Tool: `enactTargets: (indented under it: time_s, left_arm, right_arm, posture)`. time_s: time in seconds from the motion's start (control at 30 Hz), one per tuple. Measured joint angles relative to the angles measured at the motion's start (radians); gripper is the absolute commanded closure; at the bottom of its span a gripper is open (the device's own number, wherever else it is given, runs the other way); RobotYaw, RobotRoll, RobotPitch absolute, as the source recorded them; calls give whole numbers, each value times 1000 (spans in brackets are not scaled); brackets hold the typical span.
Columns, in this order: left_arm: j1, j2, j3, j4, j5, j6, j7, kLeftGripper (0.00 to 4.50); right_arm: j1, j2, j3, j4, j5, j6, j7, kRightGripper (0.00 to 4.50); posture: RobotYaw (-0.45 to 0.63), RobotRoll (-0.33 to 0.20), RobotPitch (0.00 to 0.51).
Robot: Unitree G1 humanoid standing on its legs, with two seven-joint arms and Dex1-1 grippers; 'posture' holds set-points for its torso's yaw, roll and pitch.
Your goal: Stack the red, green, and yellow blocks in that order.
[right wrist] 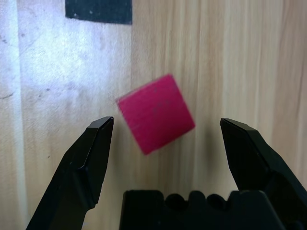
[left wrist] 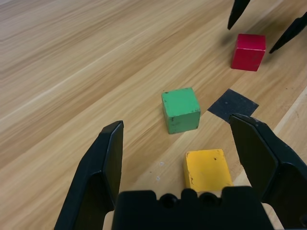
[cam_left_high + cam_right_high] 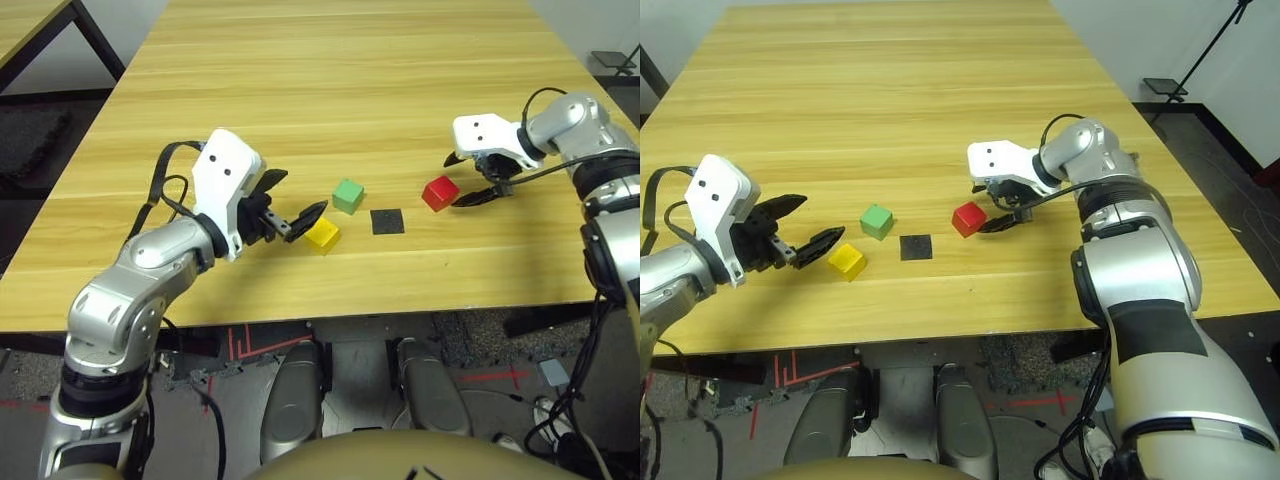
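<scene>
Three blocks lie singly on the light wooden table [image 3: 300,90], none stacked.

The red block [image 3: 439,193] sits on the robot's right side of the table, at about 2 o'clock from the flat black square patch [image 3: 387,221] and near it. In the right wrist view its faces are turned at an angle to the tool's fingers.

The green block [image 3: 348,195] rests at about 10 o'clock from the patch, close to it but apart.

The yellow block [image 3: 322,234] lies at about 7 o'clock from the green block and 9 o'clock from the patch, nearest the table's front edge of the three.

The right tool [image 3: 468,178] is released, jaws spread wide, pointing down at the table with the red block between its fingers [image 1: 91,158]. Clear table shows on both sides of the block, so no contact is seen.

The left tool [image 3: 292,198] is also released, jaws wide apart, pointing roughly level toward the blocks. The yellow block sits just beyond the tips of its fingers [image 2: 103,163], nearer the finger on the table's front-edge side, untouched. The green block lies farther along the same line, with the red block and the right tool's fingertips [image 2: 237,12] beyond that.
</scene>
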Motion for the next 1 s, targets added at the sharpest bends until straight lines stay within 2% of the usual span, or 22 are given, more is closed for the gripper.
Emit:
enactTargets:
  time_s: [0.23, 0.33, 0.47, 0.53, 0.67, 0.8, 0.9, 1.0]
  left_arm:
    - [41, -35, 30, -62, -13, 38, 55, 30]
    - [41, -44, 37, -71, -21, 48, 71, 0]
    - [40, -54, 37, -75, -25, 51, 87, 0]
    - [33, -55, 36, -74, -25, 53, 90, 0]
    - [17, -55, 34, -69, -27, 53, 91, 0]
    - [-14, -55, 24, -53, -26, 52, 90, 0]
    - [-34, -55, 4, -30, -19, 49, 84, 0]
    - [-58, -55, -21, 1, -5, 33, 73, 0]
  right_arm:
    - [-6, 30, 28, 15, -52, -22, -36, 0]
    - [-6, 37, 42, 16, -67, -35, -45, 636]
    - [-6, 42, 58, 16, -101, -56, -78, 2062]
    - [-22, 41, 56, 12, -103, -67, -88, 2439]
    - [-18, 43, 42, 13, -89, -65, -65, 2444]
    - [-16, 63, -22, 9, -8, -7, 62, 2444]
    - [-15, 68, -61, -40, 70, 111, 187, 2444]
    - [28, 50, -12, -205, 165, 261, 225, 2444]
  posture:
    - [609, -221, 152]
    - [608, -221, 153]
    - [600, -218, 152]
    - [589, -217, 149]
    - [568, -219, 143]
    - [539, -227, 132]
    - [515, -231, 123]
    - [500, -234, 120]
